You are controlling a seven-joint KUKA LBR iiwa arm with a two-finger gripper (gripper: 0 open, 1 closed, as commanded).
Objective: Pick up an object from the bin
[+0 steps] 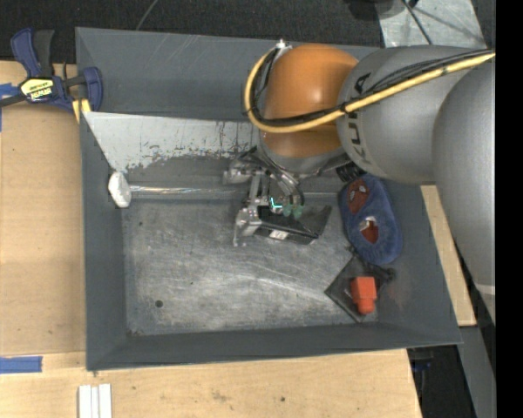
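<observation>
Over bin [244, 342] centre, arm [401, 120] bent low, apparently touching black block [289, 227].

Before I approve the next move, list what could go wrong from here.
1. The tool appears to be down at the left end of the flat black rectangular object in the middle of the bin. Taken that far off-centre, the object may tilt or slip out.
2. The blue soft thing with red patches lies close to the right, beneath the arm, and might be snagged or dragged.
</observation>
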